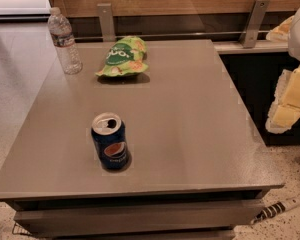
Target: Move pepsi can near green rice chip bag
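Clear plastic water bottle (pixel 65 39) stood far left on the grey table (pixel 190 109), the small dark blue aluminium pepsi can (pixel 110 143) upright near the front edge, well apart from the crinkled green rice chip bag (pixel 124 58) behind, seemingly unfetched since the white-and-yellow gripper (pixel 290 99) hung off right, spread open

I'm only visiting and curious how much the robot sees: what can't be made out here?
Camera view:
Claw: at the right edge, beside the table, cut off by the picture's border.
Pepsi can: back side hidden by the can itself.
Green rice chip bag: white lettering too small to read.
Water bottle: label text too small to read.
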